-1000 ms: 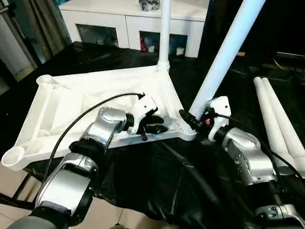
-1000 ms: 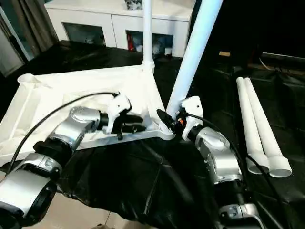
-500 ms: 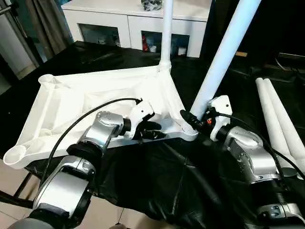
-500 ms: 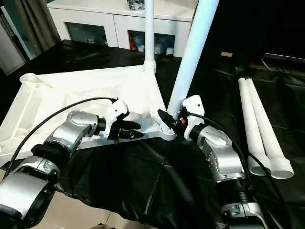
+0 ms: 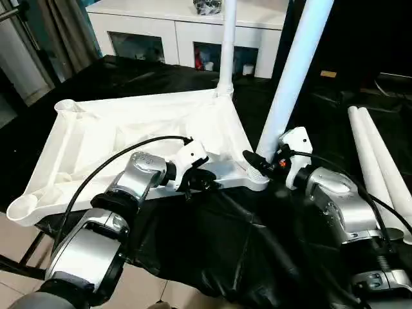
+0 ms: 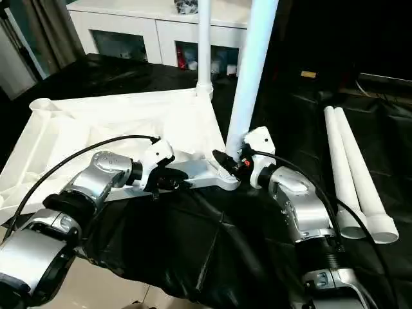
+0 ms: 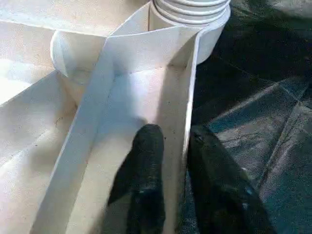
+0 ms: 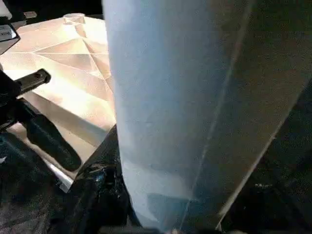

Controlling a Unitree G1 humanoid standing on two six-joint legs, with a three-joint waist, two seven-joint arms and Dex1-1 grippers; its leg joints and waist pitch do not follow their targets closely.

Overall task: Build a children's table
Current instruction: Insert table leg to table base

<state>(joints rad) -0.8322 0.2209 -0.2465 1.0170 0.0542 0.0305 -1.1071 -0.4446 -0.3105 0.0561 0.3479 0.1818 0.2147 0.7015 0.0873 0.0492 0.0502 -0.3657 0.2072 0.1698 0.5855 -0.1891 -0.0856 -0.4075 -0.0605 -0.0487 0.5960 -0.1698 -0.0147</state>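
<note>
Tabletop (image 5: 129, 129) lies upside down on black sheet (image 5: 212, 251), ribbed underside up, open corner sockets at far left and near left.

We see left gripper (image 5: 198, 181) at the tabletop's near edge, not far from the near-right corner. Wrist cam: one finger (image 7: 146, 165) sits inside the edge channel, the other outside, rim wall between them. So narrow gap, closing on the rim.

One leg (image 5: 226, 45) stands upright in the far-right corner socket, looks seated.

Second leg (image 5: 293, 71) stands in the near-right corner socket (image 5: 257, 177), leaning a bit to the right at its top. Can't tell how far it's in.

Right gripper (image 5: 262, 163) is at the base of that leg, just above the socket. Black fingers lie against the tube's lower end, white wrist housing just right of it. Right wrist cam has the tube close up w/ a black finger (image 8: 97, 195) beside it. We read it as wrapped on the leg.

Two spare legs (image 5: 376, 161) lie side by side on the sheet at far right, touching each other, flared ends toward us, well apart from the tabletop.

White cabinet (image 5: 187, 32) w/ glass doors stands behind the sheet.
</note>
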